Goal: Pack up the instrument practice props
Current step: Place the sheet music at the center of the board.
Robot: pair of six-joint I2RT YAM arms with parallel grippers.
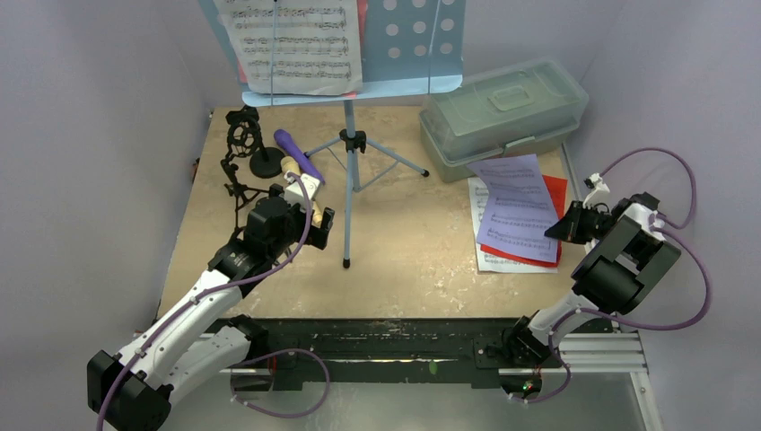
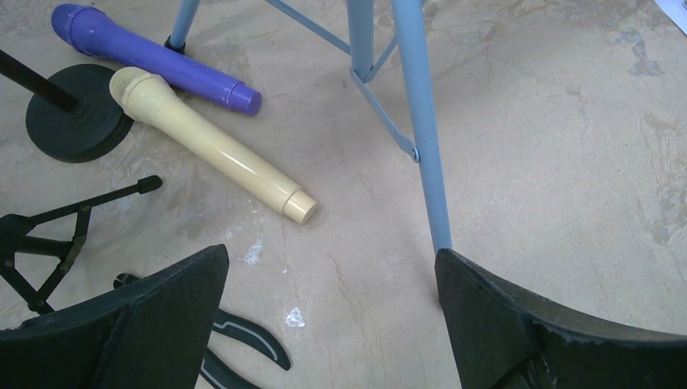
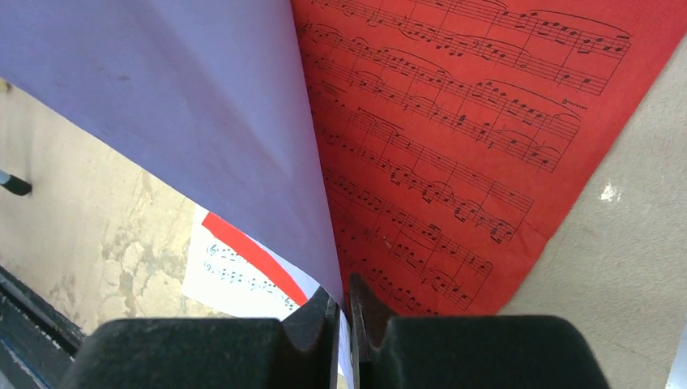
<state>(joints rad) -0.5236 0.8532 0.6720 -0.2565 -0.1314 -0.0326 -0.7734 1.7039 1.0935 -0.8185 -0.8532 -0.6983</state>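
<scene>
Microphones come first in the left wrist view. You have two, both lying flat on the counter point(image 2: 567, 162). The purple microphone point(image 2: 154, 57) and the tan microphone point(image 2: 215, 146) lie roughly parallel. Their long axes run diagonally, with the heads at the upper left and the tail ends at the lower right. The tan head sits at the rim of the round-base holder point(image 2: 77, 113). The folding legs of the tripod holder point(image 2: 49, 235) show at the lower left. One leg of the music rack point(image 2: 421, 121) slants down to a fingertip; you cannot tell whether they touch. The left pincer point(image 2: 330, 251) stands wide apart with nothing between its fingers.

In the right wrist view, the right pincer point(image 3: 342, 290) is closed to a slit on the edge of the lavender page point(image 3: 162, 105), which curls upward. Beneath it lie the red page point(image 3: 454, 146) and the white page point(image 3: 243, 279).

In the top external view, count one rack, upright on three legs at the far centre, with its pole vertical. It carries one rack sheet point(image 1: 292, 40), and a red edge shows behind that sheet. Count two holders at the far left and three stacked pages at the right, just in front of the box point(image 1: 502, 112).
</scene>
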